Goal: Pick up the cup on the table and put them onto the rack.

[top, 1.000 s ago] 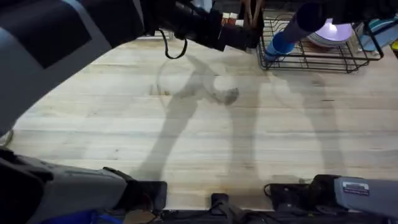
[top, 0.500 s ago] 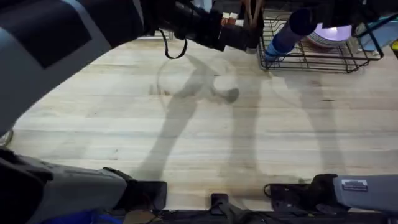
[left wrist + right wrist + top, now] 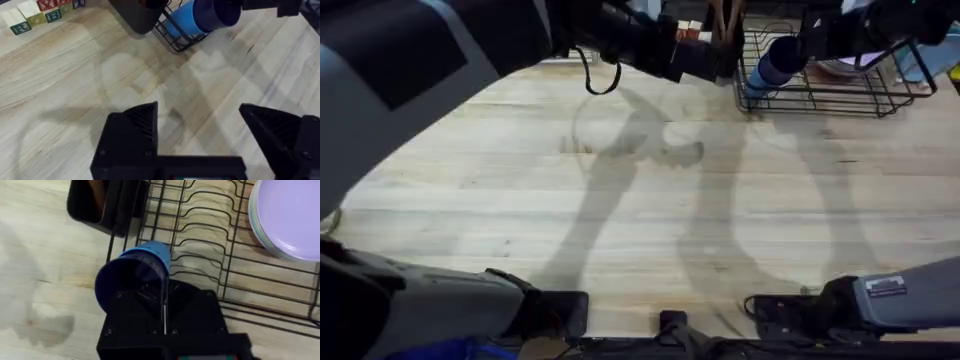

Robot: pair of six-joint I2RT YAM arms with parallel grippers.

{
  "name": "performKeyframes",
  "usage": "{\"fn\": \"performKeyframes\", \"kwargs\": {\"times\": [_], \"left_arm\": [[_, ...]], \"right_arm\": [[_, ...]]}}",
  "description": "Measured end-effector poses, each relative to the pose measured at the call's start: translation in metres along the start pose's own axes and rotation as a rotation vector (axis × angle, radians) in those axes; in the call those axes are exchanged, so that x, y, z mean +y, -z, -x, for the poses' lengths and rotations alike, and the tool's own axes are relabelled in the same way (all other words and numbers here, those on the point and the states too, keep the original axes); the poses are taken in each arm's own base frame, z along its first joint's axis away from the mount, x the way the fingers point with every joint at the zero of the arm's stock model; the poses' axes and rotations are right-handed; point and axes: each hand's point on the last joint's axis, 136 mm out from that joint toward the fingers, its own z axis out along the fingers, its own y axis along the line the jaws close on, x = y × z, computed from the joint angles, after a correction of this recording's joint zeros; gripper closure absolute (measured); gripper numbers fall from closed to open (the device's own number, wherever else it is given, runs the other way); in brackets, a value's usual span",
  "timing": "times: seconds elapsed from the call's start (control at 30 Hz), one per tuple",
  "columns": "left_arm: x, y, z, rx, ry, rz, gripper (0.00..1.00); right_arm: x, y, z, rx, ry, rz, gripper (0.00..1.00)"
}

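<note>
A pale plank-grained wooden counter (image 3: 620, 200) spreads across the scene, crossed by the arms' long shadows. At its far right stands the black wire rack (image 3: 840, 85), with lilac plates (image 3: 290, 217) stacked toward its right part and a dark holder (image 3: 105, 202) just outside its left end. The left arm reaches in large and dark from the near left toward the far middle; its hand (image 3: 200, 137) hangs above bare wood with the black fingers spread wide and nothing between them. The right hand (image 3: 830, 35) is over the rack's left end and carries a dark navy cup (image 3: 132, 275) tilted on its side, mouth toward the wrist camera; its fingers are closed on the cup's rim, one going inside the mouth. A sky-blue cup (image 3: 182, 20) lies tipped at the rack's left near corner, and the navy cup sits directly against it, seemingly nested partly over it. A row of lettered toy blocks (image 3: 37, 12) sits on the counter to the far left of the holder.
</note>
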Motion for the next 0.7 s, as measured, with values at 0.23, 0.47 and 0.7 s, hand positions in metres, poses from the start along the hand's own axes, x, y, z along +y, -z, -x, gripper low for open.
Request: {"fn": "performKeyframes", "kwargs": {"times": [0.23, 0.47, 0.7], "left_arm": [[0.0000, 0.0000, 0.0000, 0.000, 0.000, 0.000, 0.008], [0.0000, 0.0000, 0.0000, 0.000, 0.000, 0.000, 0.008], [0.0000, 0.0000, 0.0000, 0.000, 0.000, 0.000, 0.008]], "right_arm": [[-0.0011, -0.0042, 0.0020, -0.008, 0.001, -0.001, 0.971], [-0.0011, -0.0041, 0.0023, -0.009, 0.002, -0.001, 0.931], [-0.0013, -0.0043, 0.0029, -0.011, 0.002, -0.002, 0.761]]}}
